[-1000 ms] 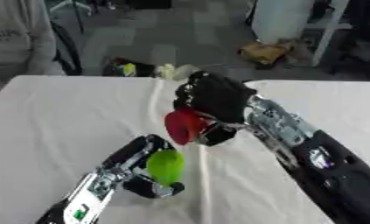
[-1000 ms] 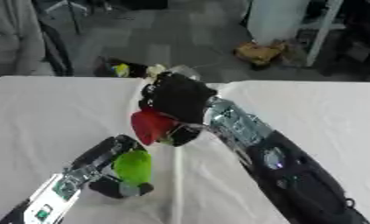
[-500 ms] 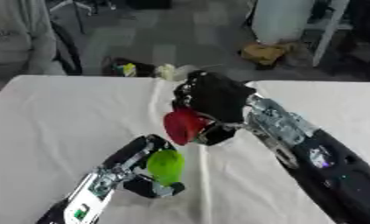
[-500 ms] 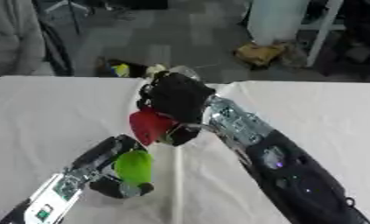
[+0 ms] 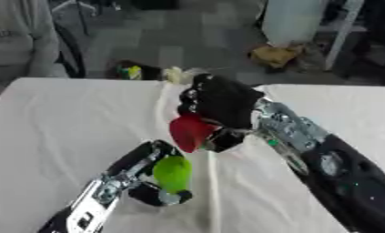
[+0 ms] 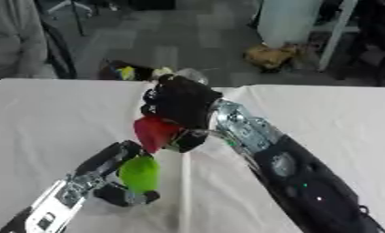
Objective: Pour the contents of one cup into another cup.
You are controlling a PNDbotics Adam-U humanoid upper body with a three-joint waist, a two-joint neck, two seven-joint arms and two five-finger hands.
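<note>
The right hand has its fingers curled round a red cup — tipped over, just above a green cup. The left hand wraps its fingers round the green cup on the white table.

Both head-mounted eye views are looking steeply down and forward at close range, sharing nearly everything: the white table, both hands' cups, and the floor beyond, with the right eye's framing sitting slightly rightward.
</note>
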